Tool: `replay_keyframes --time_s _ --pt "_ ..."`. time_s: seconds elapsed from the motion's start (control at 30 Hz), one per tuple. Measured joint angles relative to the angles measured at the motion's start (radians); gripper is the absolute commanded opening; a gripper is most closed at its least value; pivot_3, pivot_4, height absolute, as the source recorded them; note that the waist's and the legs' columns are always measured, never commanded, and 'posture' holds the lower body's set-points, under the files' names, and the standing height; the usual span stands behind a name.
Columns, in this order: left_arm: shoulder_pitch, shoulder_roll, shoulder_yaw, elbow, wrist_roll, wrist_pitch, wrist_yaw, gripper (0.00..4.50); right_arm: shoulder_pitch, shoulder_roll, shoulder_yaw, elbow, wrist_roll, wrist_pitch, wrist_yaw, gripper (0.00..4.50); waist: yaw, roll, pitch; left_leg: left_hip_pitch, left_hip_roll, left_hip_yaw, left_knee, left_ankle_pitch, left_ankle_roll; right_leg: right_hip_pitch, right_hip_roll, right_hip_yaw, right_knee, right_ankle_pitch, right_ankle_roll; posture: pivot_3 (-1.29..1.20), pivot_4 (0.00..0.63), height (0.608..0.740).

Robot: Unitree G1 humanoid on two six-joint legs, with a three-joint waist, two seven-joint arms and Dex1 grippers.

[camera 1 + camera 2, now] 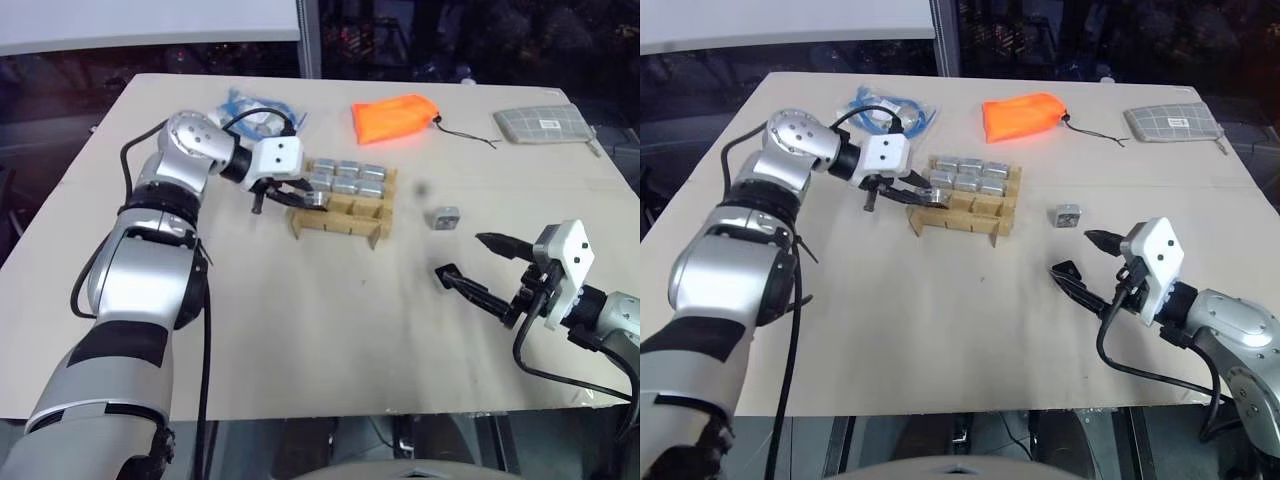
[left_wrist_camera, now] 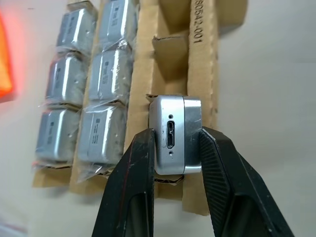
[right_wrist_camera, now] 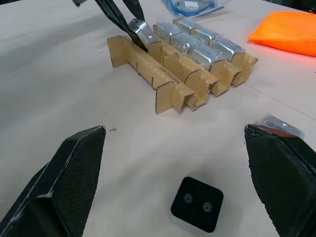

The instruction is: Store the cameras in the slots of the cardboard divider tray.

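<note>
Broad tan counter (image 1: 300, 340), and on it the cardboard divider tray (image 1: 345, 222) near the far middle, its two back rows already packed with six wrapped cameras (image 1: 347, 178); the near row stands vacant. Our left gripper (image 1: 300, 195) is clenched on a silver camera (image 2: 176, 135), both fingers pressing its flat sides, port face toward the wrist, held just above the near-left slot of the tray. To seat it well we judge the camera should be squared to the divider strips first (it looks slightly askew to the slot walls), then lowered straight down so a corner does not catch and buckle the thin cardboard; let go only once it sits between the strips. Our right gripper (image 1: 1087, 258) hangs released, fingers spread wide, low over the counter well to the right. Between its fingers lies a camera showing its black face (image 3: 197, 204), and another wrapped camera (image 1: 444, 217) rests just beyond, right of the tray. The cameras read as small rounded silver-grey cubes, the stored ones glinting under plastic film.
</note>
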Motion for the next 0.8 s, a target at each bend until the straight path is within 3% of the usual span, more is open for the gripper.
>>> replay_keyframes --time_s 0.57,0.8 --pt "-0.054 -0.053 -0.033 0.076 0.105 0.059 0.081 0.77 0.008 0.000 0.001 -0.005 0.000 0.001 -0.017 4.50 0.003 0.000 0.000 0.001 0.000 0.000 0.000 0.000 0.000 0.000 -0.001 0.000 0.001 0.000 0.000 0.00 0.150 0.740" --pt "-0.054 -0.068 -0.032 0.081 0.112 0.023 0.167 4.12 0.011 0.000 0.001 -0.017 0.002 0.001 -0.019 4.50 0.001 -0.001 0.000 0.000 -0.001 -0.001 0.001 0.000 0.001 0.000 -0.001 0.000 0.002 0.000 0.001 0.00 0.150 0.740"
